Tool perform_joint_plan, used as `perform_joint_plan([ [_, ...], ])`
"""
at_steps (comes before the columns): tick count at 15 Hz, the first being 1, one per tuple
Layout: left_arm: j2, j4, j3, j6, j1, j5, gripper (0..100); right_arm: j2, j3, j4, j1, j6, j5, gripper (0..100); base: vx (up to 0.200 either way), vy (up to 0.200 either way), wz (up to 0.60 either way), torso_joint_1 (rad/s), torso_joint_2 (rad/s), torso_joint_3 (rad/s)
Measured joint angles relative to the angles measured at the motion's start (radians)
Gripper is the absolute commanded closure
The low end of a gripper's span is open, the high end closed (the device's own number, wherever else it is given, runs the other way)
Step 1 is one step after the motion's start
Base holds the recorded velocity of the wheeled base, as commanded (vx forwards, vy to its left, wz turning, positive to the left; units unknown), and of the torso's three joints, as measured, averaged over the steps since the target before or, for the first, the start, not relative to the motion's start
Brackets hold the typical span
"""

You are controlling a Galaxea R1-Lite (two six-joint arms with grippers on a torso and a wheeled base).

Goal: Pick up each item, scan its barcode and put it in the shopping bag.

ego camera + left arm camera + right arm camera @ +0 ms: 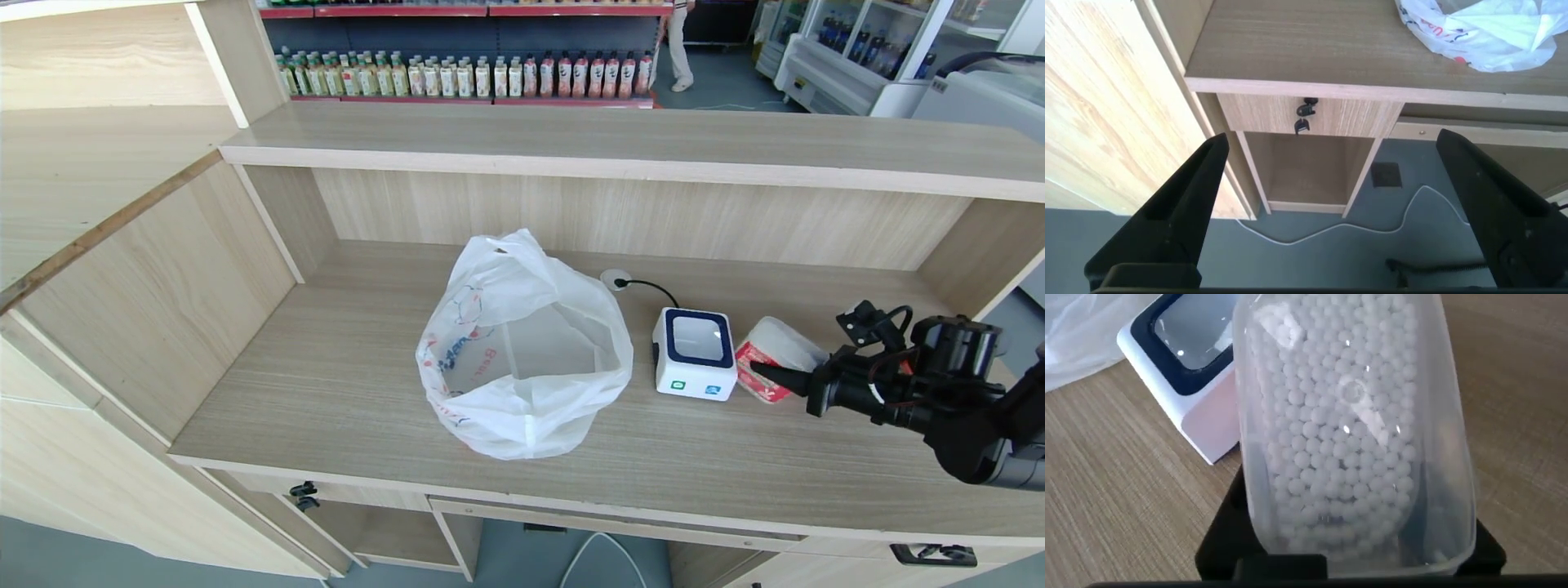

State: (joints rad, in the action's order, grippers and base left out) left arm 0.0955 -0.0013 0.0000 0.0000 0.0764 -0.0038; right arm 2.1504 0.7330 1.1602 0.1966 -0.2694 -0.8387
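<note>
Clear tub (1351, 433), clamped in right gripper (761, 367), hides its fingertips at scanner's (694, 351) three o'clock; left gripper (1331, 212) gapes wide.

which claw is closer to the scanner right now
Right. The right claw sits just beside the scanner, gripping the swab box. The left claw hangs open below the counter front edge, beyond the shopping bag.

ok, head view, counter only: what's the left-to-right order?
shopping bag → scanner → clear box of cotton swabs
</note>
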Motion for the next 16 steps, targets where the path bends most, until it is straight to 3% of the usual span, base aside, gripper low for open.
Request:
perform_joint_plan([
  [9, 0.000, 0.000, 0.000, 0.000, 0.000, 0.000, 0, -0.089, -0.040, 0.050, 0.023, -0.001, 0.001, 100, 0.000, 0.000, 0.00, 0.000, 0.00, 0.000],
  [16, 0.000, 0.000, 0.000, 0.000, 0.000, 0.000, 0, -0.394, -0.201, 0.049, -0.008, 0.000, -0.023, 100, 0.000, 0.000, 0.00, 0.000, 0.00, 0.000],
])
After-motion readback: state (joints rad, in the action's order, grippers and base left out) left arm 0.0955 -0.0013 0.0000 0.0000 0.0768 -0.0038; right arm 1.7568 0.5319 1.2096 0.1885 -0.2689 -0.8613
